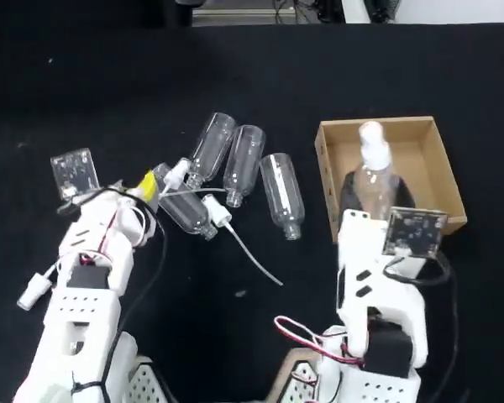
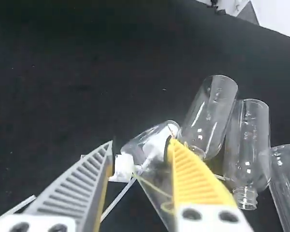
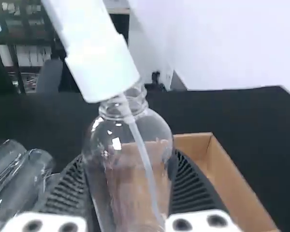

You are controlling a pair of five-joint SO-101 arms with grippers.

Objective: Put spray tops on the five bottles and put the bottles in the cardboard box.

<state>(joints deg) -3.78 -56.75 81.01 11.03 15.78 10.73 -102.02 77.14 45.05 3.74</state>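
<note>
Right now R tool [image 3: 130,179] grips a spray-topped bottle [image 1: 371,176] over the cardboard box [image 1: 443,172]; L tool [image 2: 140,150], jaws part open, is empty beside a second bottle [image 1: 185,211] lying on the table [image 1: 403,75], arm low.

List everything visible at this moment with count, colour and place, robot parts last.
Lying bottles: 4, clear, no tops, on their sides on the table left of the box.
Held bottle: 1, clear, upright within the box's outline, in the right pincer.
Seated spray top: 1, white, sitting tilted on the held bottle's neck.
Loose spray tops: 3, white, two among the lying bottles, one beside the left arm.
Cardboard box: 1, brown, open, right half of the table.
Table: 1, black.
Left pincer: 1, grey and yellow fingers, open, beside the nearest lying bottle's base.
Right pincer: 1, black fingers, shut on the held bottle.
</note>
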